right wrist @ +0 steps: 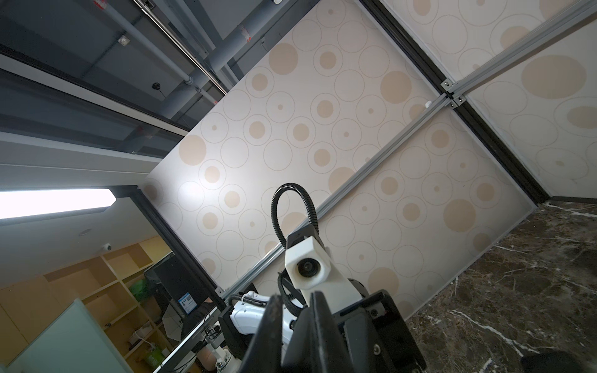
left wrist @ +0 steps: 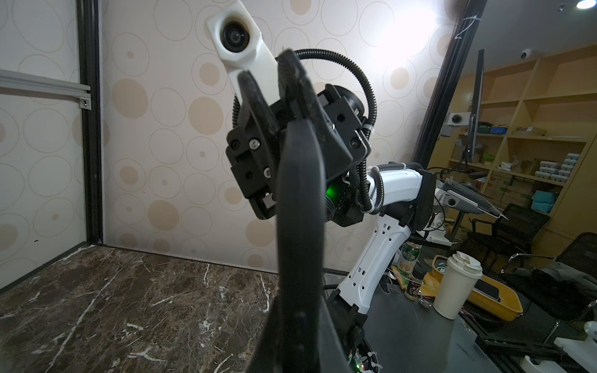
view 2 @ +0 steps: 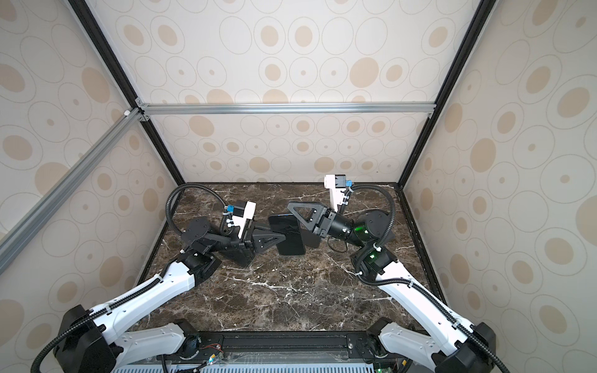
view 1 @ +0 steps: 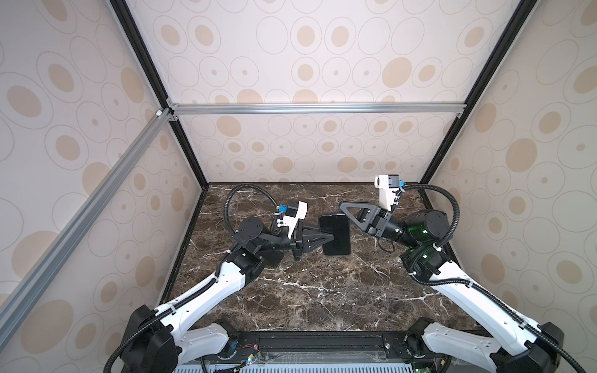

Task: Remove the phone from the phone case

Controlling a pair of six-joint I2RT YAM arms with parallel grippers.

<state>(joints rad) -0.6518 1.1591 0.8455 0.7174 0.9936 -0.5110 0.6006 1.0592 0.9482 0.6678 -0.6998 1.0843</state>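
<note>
Phone [view 1: 339, 227] pinched at its left edge by the left gripper [view 1: 331, 237], above the middle of the table [view 1: 290, 290].
In both top views the black phone is held roughly upright, broad face to the front, over the far half of the marble top. Whether its case is on cannot be told. The left jaws are pressed onto it, one finger across its front face, and the left wrist view shows it edge-on [left wrist: 300, 210]. The right gripper [view 1: 343, 206] sits just beside the phone's upper right corner, contact unclear. Its fingers [left wrist: 255, 100] stand a little apart, with nothing seen between them.
</note>
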